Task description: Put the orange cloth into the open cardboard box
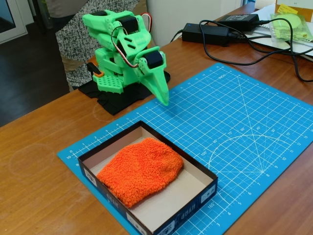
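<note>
Green gripper (164,100) hangs above the mat's (234,127) far edge — fingers together, holding nothing. Orange cloth (141,169) lies in the box (195,198) — long axis toward its near-left corner.

Fixed view, raised and oblique, set close.
The blue cutting mat (234,127) is viewed downward across the table (34,161) toward the folded green arm (129,54).

You saw a brown wooden table (39,196) that carried a blue gridded cutting mat (234,127), the arm's black base (105,98), black power adapters (205,33) and cables (274,54)
</note>
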